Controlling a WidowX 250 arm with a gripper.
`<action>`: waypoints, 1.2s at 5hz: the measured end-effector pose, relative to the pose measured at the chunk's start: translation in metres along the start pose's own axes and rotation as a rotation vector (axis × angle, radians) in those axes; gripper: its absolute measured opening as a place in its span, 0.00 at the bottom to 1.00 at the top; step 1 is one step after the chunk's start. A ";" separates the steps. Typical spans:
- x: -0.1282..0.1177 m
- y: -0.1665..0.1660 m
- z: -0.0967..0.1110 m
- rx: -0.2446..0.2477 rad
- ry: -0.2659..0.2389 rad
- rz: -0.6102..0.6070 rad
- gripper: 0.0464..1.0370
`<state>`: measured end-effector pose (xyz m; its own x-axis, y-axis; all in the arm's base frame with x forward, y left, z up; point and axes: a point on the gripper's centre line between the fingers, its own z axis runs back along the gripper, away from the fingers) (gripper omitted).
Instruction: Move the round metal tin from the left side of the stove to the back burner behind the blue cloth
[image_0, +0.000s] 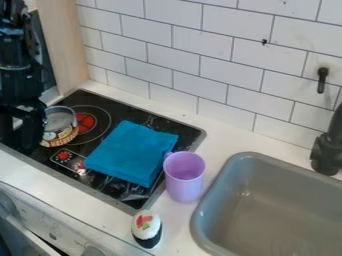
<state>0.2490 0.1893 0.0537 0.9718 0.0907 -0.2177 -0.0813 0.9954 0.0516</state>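
The black gripper is at the left edge, low over the left end of the black stove top, close beside a small round container with a patterned side. Whether it touches the container I cannot tell. A folded blue cloth lies across the middle of the stove. Against the stove's right edge, a purple cup stands upright on the counter. Nearer the front is a sushi-like toy, white on top with red and green marks and dark below.
The grey sink takes up the lower right, with a black faucet at its back right. A white tiled wall runs behind the counter. A wooden panel rises at the back left, near the arm. Oven knobs line the front.
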 end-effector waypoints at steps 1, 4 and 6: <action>0.013 0.002 -0.004 -0.022 0.000 -0.010 0.97; 0.071 -0.029 0.007 -0.094 -0.105 -0.093 0.97; 0.081 -0.031 0.009 -0.093 -0.099 -0.054 0.97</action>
<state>0.3323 0.1655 0.0435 0.9920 0.0380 -0.1206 -0.0442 0.9978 -0.0489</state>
